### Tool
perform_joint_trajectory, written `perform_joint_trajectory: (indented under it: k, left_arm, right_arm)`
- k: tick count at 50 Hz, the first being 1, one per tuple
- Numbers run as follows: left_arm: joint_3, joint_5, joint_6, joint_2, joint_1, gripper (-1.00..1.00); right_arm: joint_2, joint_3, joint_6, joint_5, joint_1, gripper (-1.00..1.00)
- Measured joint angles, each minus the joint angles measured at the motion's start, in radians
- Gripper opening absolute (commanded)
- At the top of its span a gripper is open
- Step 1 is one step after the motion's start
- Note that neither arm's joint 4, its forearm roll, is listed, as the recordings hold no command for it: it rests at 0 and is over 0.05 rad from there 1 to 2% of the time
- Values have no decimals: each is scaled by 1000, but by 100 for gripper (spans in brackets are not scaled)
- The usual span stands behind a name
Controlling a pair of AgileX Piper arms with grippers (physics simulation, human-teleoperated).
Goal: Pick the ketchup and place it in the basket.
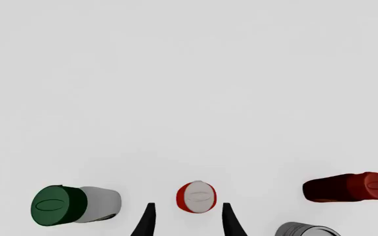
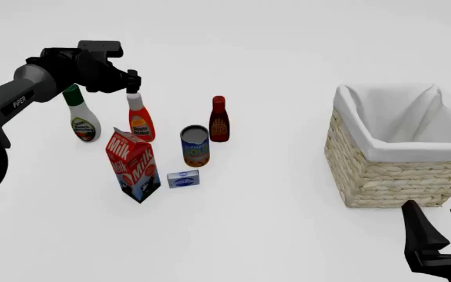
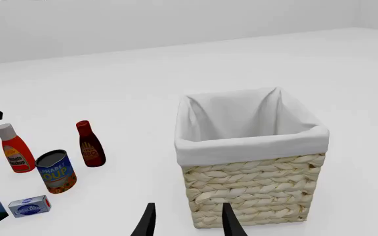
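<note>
Ketchup [image 2: 139,120] stands upright on the table [image 2: 272,223], long axis vertical, white cap up, label facing the front camera. It sits between the green-capped white bottle [image 2: 80,117] and the dark-red bottle [image 2: 219,120], behind the milk carton [image 2: 134,165].

Left gripper [image 2: 134,82] hangs just above the cap, fingers spread with the cap showing between the tips in the wrist view; holding nothing.

Right gripper [image 2: 443,226] low near the basket [image 2: 401,170], fingers apart, empty; partly cut off by the frame edge. Basket well apart from the ketchup, to the right.

Readable text: "Milk" on the carton, "SOUP" on the can [image 2: 195,146], "PIPER" on the left arm [image 2: 18,100]. Bottle labels and the small blue box [image 2: 183,179] are too small to read.
</note>
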Motion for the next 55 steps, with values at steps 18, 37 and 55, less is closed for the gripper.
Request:
perform_joint_trajectory:
  k: [18, 37, 55]
  left_arm:
    - [-15, -6, 8, 43, -1, 100]
    - [-43, 0, 17, 83, -7, 100]
    - [-73, 5, 23, 123, -17, 100]
  right_arm:
    - [3, -1, 17, -3, 4, 100]
    - [11, -1, 33, -9, 8, 100]
    - [11, -1, 46, -7, 11, 100]
